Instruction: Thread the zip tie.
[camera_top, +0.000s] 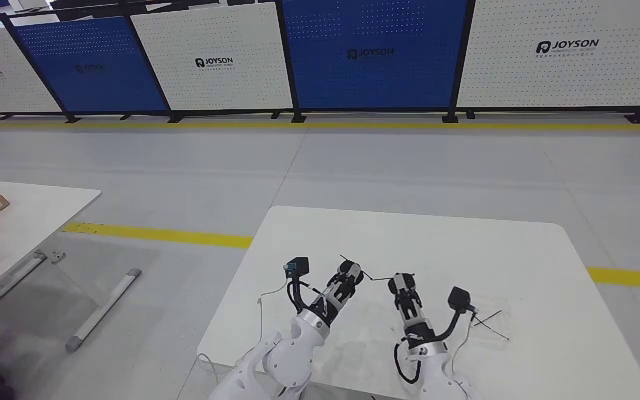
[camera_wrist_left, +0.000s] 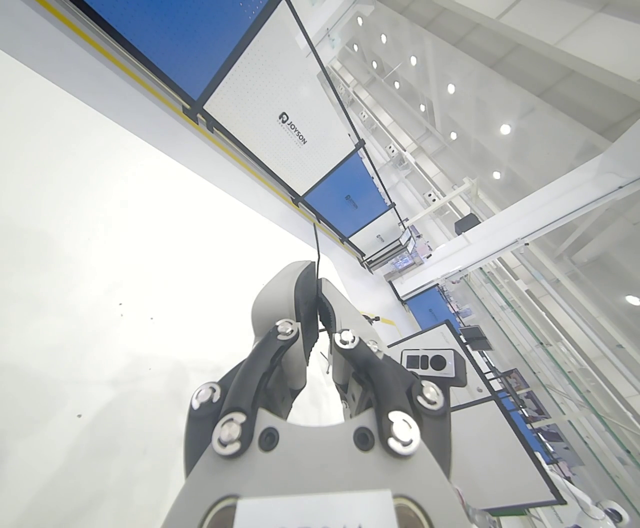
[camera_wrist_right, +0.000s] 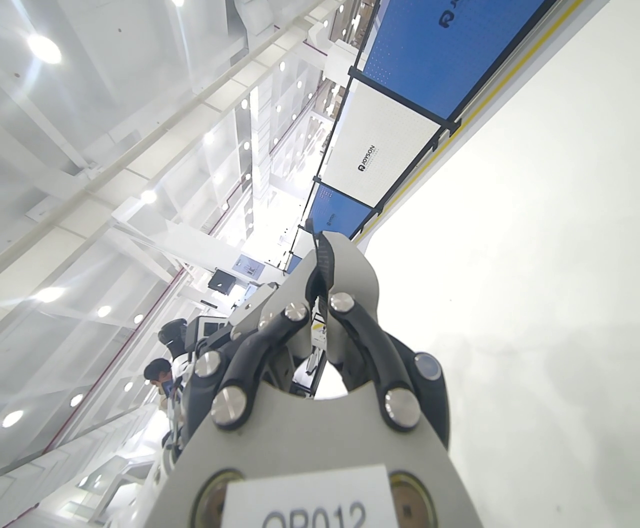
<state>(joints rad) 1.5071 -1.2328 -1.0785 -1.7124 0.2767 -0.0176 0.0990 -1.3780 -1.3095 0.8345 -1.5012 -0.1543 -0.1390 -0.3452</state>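
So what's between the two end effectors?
The black zip tie spans from left end effector to right end effector over the white table, seen in the top view.

Black plastic zip tie, ridged on one face, dull sheen. Both the right gripper and left gripper: matt grey plastic shells, black ribbed pads, glossy black links, bright polished metal screws. Beside them the table: white, smooth, matt, a few dark specks.

Top view down on table, wrist views close, tilted up, sharing panels.
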